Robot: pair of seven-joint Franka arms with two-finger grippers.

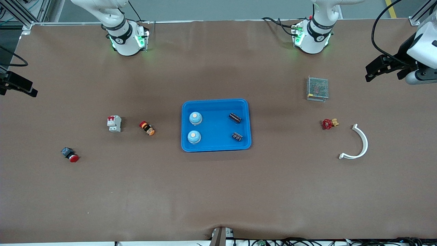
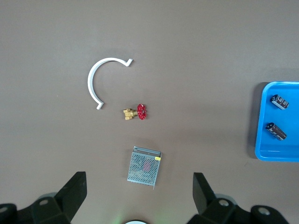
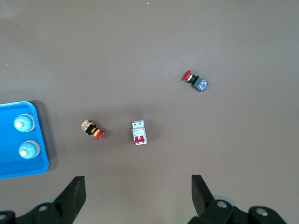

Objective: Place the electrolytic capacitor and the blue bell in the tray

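The blue tray (image 1: 216, 147) sits at the centre of the front view on the brown desk (image 1: 218, 191). In it stand two blue bells (image 1: 195, 118) (image 1: 194, 137) on the side toward the right arm, and two dark capacitors (image 1: 235, 118) (image 1: 237, 136) on the side toward the left arm.

The left gripper (image 2: 139, 196) waits with fingers open above the mesh box (image 2: 144, 167). The right gripper (image 3: 138, 196) waits with fingers open above bare desk near the breaker (image 3: 139, 132).
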